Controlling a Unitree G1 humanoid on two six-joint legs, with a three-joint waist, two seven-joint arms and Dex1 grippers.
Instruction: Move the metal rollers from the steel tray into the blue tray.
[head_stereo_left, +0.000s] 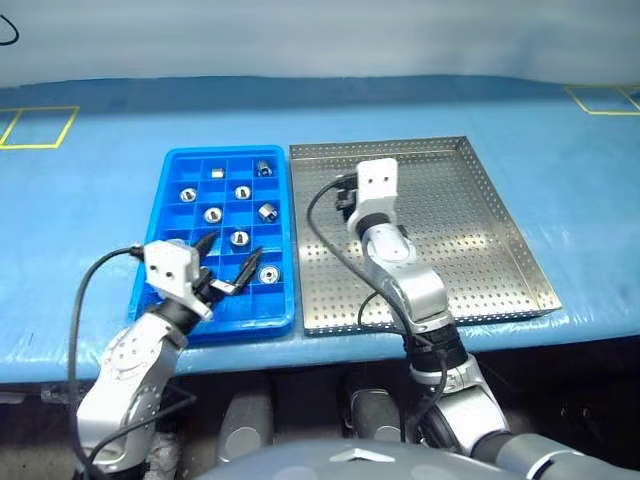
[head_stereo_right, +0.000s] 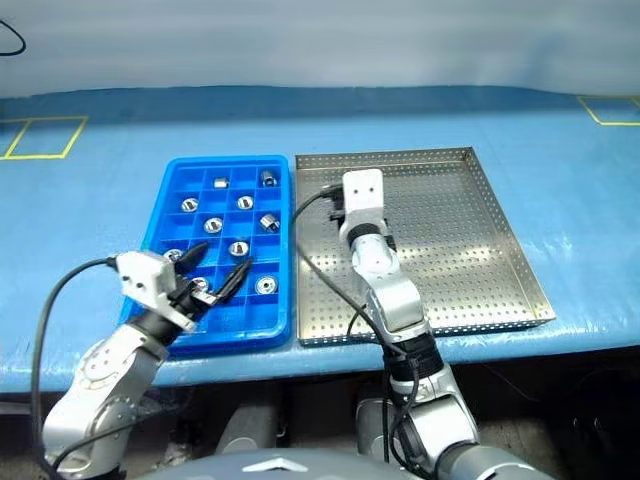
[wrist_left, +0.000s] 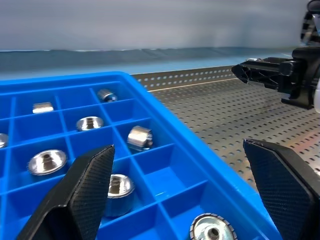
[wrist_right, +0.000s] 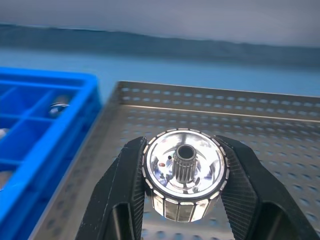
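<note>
The blue tray (head_stereo_left: 180, 165) lies left of the steel tray (head_stereo_left: 470, 250), their long sides almost touching. Several metal rollers (head_stereo_left: 212, 214) sit in separate compartments of the blue tray. My left gripper (head_stereo_left: 237, 246) hovers open over the blue tray's near end, nothing between its fingers (wrist_left: 85, 192). My right gripper (wrist_right: 184, 150) is shut on one metal roller (wrist_right: 185, 177), its toothed hub facing the camera. It is held above the steel tray's left part, close to the blue tray's edge. In the left wrist view the right gripper (wrist_left: 260, 72) shows above the perforated floor.
Both trays rest on a blue table (head_stereo_left: 100, 330), their near ends close to its front edge. Yellow tape squares mark the table at the back left (head_stereo_left: 40, 126) and back right (head_stereo_left: 605, 98). Black cables (head_stereo_left: 320, 230) loop from both wrists.
</note>
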